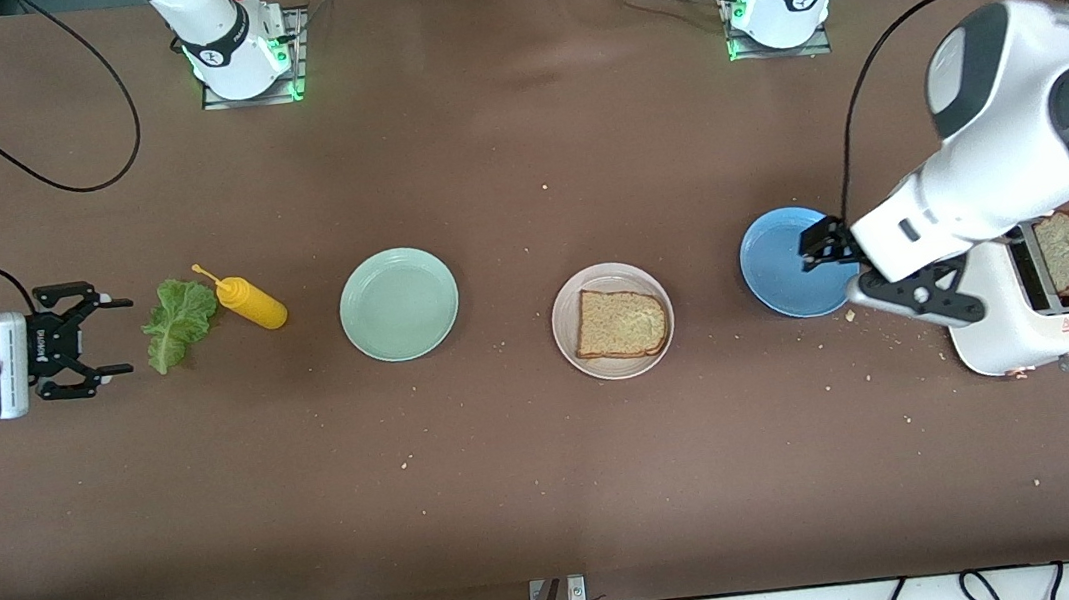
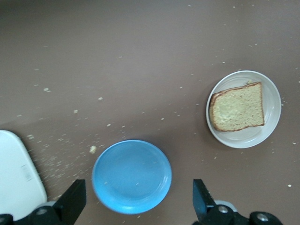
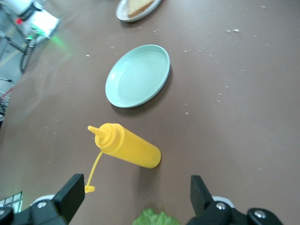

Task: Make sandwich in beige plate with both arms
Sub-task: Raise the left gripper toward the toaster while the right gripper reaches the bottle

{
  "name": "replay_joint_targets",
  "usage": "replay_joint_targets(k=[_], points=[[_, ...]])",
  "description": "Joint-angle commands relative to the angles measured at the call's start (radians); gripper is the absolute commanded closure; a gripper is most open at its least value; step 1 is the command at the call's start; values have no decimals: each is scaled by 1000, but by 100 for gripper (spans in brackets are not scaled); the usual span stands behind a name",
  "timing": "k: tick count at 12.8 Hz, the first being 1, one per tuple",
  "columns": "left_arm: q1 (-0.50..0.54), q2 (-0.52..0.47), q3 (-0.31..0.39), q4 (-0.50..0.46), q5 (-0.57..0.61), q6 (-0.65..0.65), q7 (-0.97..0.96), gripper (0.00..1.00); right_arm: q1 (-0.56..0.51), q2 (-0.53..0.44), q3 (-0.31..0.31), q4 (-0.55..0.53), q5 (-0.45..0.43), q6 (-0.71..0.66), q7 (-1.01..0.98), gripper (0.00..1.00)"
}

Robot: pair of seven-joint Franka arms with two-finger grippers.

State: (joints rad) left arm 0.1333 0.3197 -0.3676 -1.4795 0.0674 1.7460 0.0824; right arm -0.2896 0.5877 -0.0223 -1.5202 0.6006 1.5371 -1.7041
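Note:
The beige plate (image 1: 564, 309) (image 2: 274, 101) sits mid-table with one brown bread slice (image 1: 620, 322) (image 2: 236, 107) lying flat on it. A second slice (image 1: 1068, 251) stands in the white toaster (image 1: 1025, 325) at the left arm's end. The green lettuce leaf (image 1: 180, 322) (image 3: 154, 218) lies at the right arm's end. My right gripper (image 1: 111, 336) (image 3: 136, 194) is open, just beside the leaf, with nothing between its fingers. My left gripper (image 1: 859, 278) (image 2: 138, 206) hangs open and empty over the blue plate's edge beside the toaster.
A yellow squeeze bottle (image 1: 248, 302) (image 3: 129, 146) lies on its side right beside the lettuce. A mint green plate (image 1: 399, 303) (image 3: 138, 75) sits between bottle and beige plate. A blue plate (image 1: 787, 261) (image 2: 131, 176) lies between the beige plate and the toaster (image 2: 16, 178). Crumbs dot the brown table.

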Motion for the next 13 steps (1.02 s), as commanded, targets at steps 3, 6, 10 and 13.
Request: replay_joint_targets(k=[3, 6, 10, 13], points=[[17, -2, -4, 203, 71, -227, -19, 0, -37, 124, 8, 11, 122, -87, -194, 0], [20, -2, -4, 217, 71, -278, -19, 0, -40, 185, 10, 11, 153, -103, -343, 0], [22, -2, -4, 217, 71, -278, -46, 0, -68, 251, 10, 11, 171, -120, -459, 0], [11, -16, 34, 211, 66, -276, -44, 0, -71, 302, 10, 3, 209, -159, -531, 0]])
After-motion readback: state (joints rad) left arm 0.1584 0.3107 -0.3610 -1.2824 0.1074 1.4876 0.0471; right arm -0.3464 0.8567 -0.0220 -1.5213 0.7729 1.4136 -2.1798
